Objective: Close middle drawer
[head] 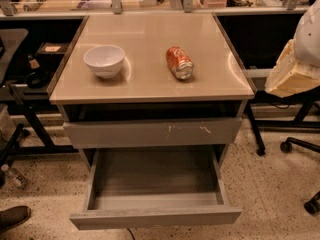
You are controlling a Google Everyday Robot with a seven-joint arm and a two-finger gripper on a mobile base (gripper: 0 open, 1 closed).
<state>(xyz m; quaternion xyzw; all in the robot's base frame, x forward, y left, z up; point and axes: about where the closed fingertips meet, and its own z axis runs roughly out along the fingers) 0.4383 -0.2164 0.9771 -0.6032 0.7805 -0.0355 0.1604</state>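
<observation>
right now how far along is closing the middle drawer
Nothing looks done: the middle drawer is pulled well out, its grey tray showing. In hand: the gripper hangs at the right edge, beside the cabinet top, apart from the drawer. Left: reach the flat front and push it in under the scratched drawer front.

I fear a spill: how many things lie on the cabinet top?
2: bowl at left, can on its side at right. Gripper in view, with the arm, at the right edge.
</observation>
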